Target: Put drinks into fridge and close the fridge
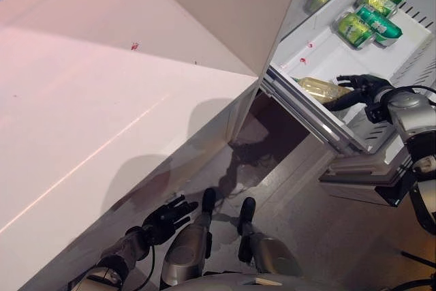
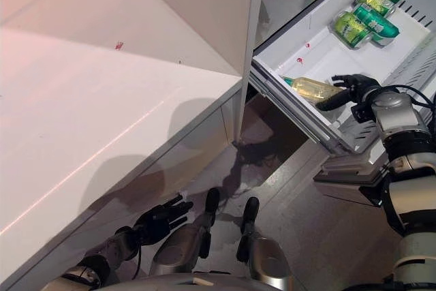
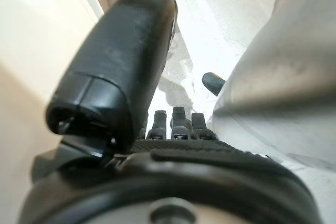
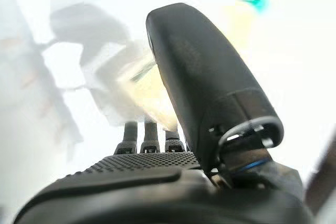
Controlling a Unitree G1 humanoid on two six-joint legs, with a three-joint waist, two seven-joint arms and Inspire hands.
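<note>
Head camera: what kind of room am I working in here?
Probably a kitchen: an open fridge holding green cans, a white counter beside it, and the right hand at a yellowish bottle.

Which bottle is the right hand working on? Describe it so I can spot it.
Find the open fridge drawer on the right. Green drinks lie at its far end; the pale yellow bottle lies alone near the front rim, on its side, against the right hand.

Fridge (image 1: 320, 52) – smooth white plastic; bottle (image 2: 315, 88) – clear plastic; cans (image 1: 364, 24) – glossy; counter (image 1: 82, 100) – smooth, matt white.
</note>
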